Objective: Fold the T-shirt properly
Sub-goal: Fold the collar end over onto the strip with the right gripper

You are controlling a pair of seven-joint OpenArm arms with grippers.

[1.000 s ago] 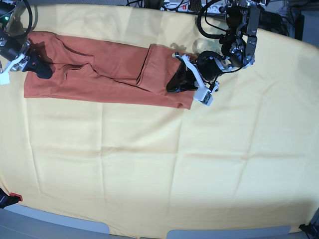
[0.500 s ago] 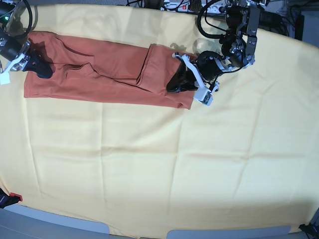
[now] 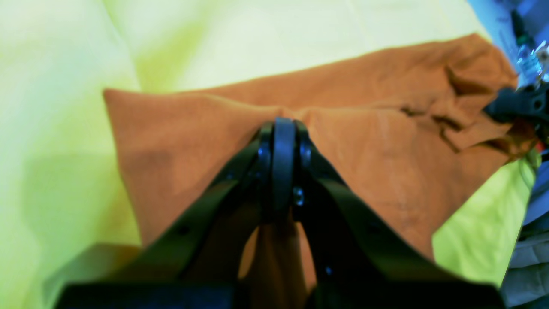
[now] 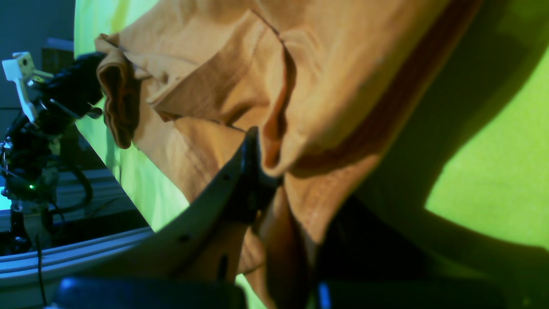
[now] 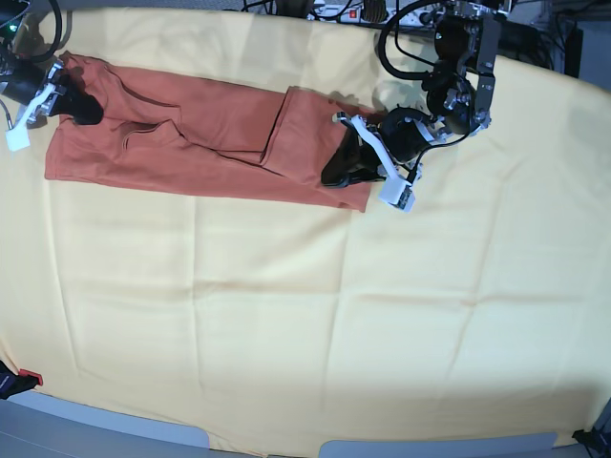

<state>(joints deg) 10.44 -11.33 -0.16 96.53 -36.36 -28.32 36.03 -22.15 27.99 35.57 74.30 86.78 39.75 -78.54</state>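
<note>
T-shirt (image 5: 205,138): rust cotton, long creased band | ends pinched in closed left gripper (image 3: 278,128), right gripper (image 4: 257,171) | yellow cloth (image 5: 305,315) beneath

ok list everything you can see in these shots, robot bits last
T-shirt: one, rust orange, folded into a long band across the far side of the cloth, creased, both ends pinched by the robot
yellow cloth: one, pale yellow, spread under the shirt and filling most of the base view
cables: several, dark, along the far edge behind the cloth
red tab: one, small, red, at the near left edge of the base view
left gripper: one, black fingers with white parts, closed on the shirt's end at the right of the base view
right gripper: one, black fingers with white parts, closed on the shirt's end at the far left of the base view
</note>
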